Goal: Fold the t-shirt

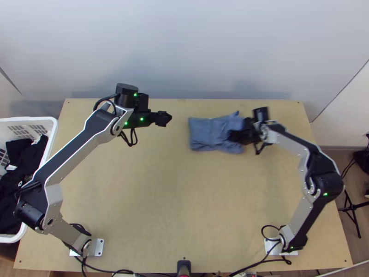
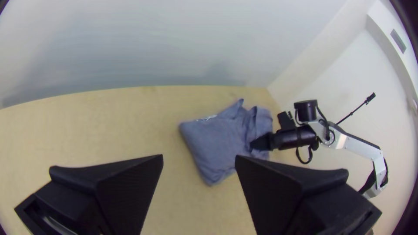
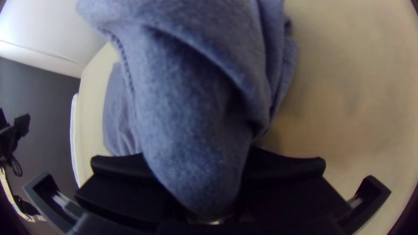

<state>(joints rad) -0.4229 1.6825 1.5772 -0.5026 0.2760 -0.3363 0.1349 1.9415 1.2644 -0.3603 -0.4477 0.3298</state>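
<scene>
While the blue t-shirt (image 1: 205, 134) lies partly rumpled near the far edge of the surface (image 1: 170, 198), the right pincer (image 1: 234, 135) pinches a bunched fold; the left pincer (image 1: 165, 118) hangs spread, with a stretch of wood between it and the cloth.

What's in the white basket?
Dark cloth, bunched, with small white patches, inside the basket. Anything deeper is covered by the top layer, so can't tell.

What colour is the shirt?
The shirt is greyish blue, best seen in the right wrist view.
</scene>
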